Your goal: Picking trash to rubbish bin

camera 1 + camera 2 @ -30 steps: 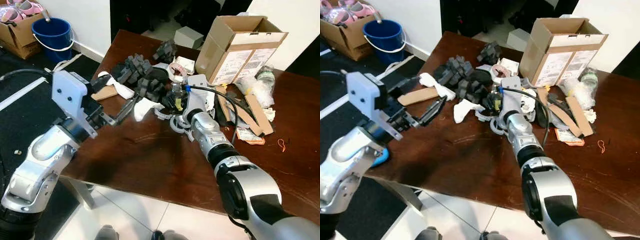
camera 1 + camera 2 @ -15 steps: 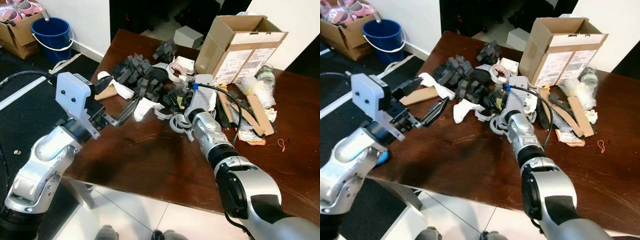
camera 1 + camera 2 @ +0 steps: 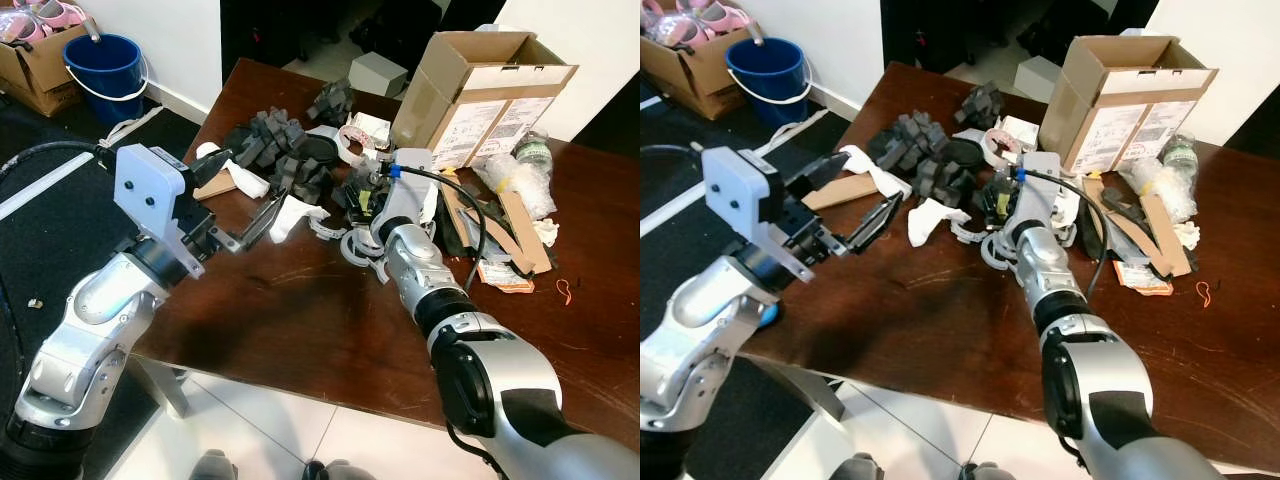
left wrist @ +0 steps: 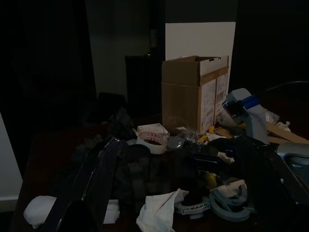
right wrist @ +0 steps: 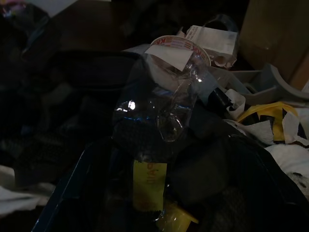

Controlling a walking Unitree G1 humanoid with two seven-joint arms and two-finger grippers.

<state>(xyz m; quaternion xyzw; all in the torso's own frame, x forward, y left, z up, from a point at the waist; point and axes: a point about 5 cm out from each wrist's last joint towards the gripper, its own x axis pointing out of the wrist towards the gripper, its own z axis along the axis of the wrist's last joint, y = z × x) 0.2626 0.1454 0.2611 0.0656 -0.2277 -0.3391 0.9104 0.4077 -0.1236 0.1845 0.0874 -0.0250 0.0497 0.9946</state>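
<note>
A dark brown wooden table carries a litter heap toward twelve o'clock. The right gripper spreads its fingers over a crumpled clear plastic bag with a yellow label, apparently to lift it binward. The left gripper, fingers spread, hovers at nine o'clock.

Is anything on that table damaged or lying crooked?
Yes. The cardboard box stands upright at the far edge of the table, flaps open. A clear plastic bag lies among the scraps, between the right gripper's fingers. Dark foam pieces and torn cardboard strips lie scattered.
</note>
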